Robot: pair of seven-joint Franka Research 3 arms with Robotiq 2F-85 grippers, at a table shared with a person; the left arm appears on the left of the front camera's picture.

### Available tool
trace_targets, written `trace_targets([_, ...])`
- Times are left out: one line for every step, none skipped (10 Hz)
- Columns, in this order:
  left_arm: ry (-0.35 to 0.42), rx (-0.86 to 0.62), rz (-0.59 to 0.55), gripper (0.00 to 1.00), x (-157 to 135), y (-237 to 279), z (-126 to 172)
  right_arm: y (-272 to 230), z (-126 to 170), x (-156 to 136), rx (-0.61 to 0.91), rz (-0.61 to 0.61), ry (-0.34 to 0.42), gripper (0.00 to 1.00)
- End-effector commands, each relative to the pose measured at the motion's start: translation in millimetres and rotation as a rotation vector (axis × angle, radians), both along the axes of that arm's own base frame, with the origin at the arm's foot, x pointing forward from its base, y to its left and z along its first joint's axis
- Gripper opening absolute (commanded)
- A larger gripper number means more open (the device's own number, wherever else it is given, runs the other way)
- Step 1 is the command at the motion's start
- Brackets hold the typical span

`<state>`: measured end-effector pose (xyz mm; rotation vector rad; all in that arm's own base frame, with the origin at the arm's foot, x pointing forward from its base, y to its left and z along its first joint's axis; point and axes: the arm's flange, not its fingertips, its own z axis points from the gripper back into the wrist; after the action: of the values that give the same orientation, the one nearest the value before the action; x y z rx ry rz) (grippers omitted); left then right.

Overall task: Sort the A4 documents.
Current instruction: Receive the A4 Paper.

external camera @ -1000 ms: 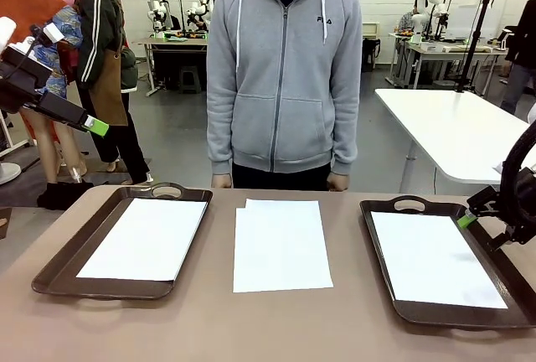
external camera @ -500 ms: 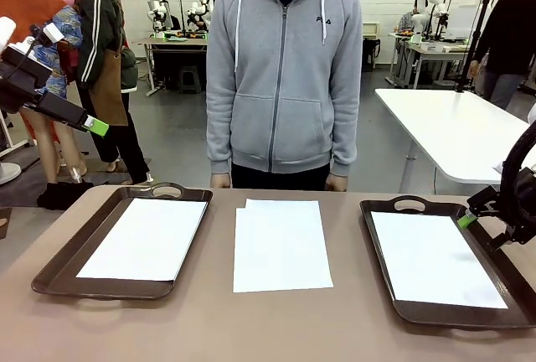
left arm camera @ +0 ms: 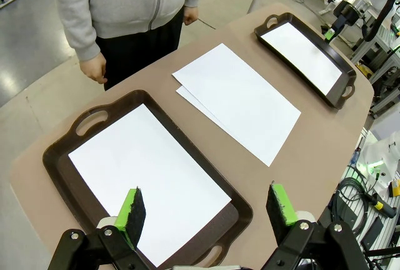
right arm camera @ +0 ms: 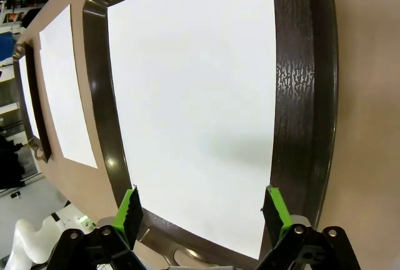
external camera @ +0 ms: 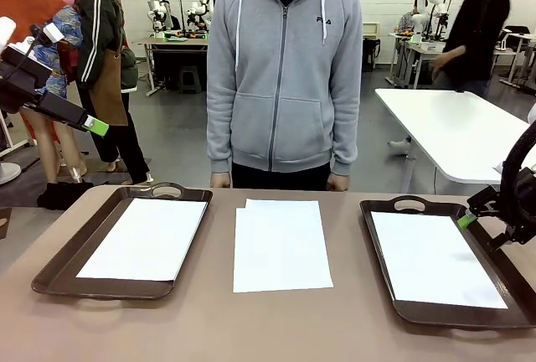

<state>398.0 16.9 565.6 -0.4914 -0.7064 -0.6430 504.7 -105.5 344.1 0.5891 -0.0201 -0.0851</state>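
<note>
Two white A4 documents (external camera: 280, 245) lie stacked and slightly offset on the table's middle, also seen as the stack (left arm camera: 240, 98). Another sheet (external camera: 146, 236) lies in the left brown tray (external camera: 59, 270), and one sheet (external camera: 435, 257) in the right brown tray (external camera: 377, 245). My left gripper (external camera: 88, 123) hangs high at the far left, open; in its wrist view the gripper (left arm camera: 206, 210) looks down on the left tray's sheet (left arm camera: 144, 170). My right gripper (external camera: 471, 216) hovers open just over the right tray's outer side, its gripper (right arm camera: 203, 210) spanning that sheet (right arm camera: 194, 95).
A person in a grey hoodie stands at the far edge, with hands (external camera: 221, 181) resting by the table's rim behind the middle stack. Bare brown table (external camera: 276, 328) runs along the front. A white table (external camera: 452, 131) stands behind at the right.
Both arms, the sheets and the trays hold still. Only a person in black in the background at the right has walked leftwards.
</note>
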Motion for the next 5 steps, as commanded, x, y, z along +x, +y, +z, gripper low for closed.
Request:
trace_targets([0.000, 0.005, 0.000, 1.00, 0, -1, 0, 0, 0, 0, 0.000, 0.000, 0.000, 1.00])
trace_targets([0.000, 0.005, 0.000, 1.00, 0, -1, 0, 8, 16, -26, -0.159, 0.013, -0.130, 1.00])
trace_targets([0.000, 0.005, 0.000, 1.00, 0, -1, 0, 15, 32, -39, -0.221, 0.017, -0.220, 1.00])
trace_targets([0.000, 0.005, 0.000, 1.00, 0, -1, 0, 22, 42, -44, -0.245, 0.017, -0.275, 1.00])
trace_targets([0.000, 0.005, 0.000, 1.00, 0, -1, 0, 29, 49, -45, -0.249, 0.028, -0.308, 1.00])
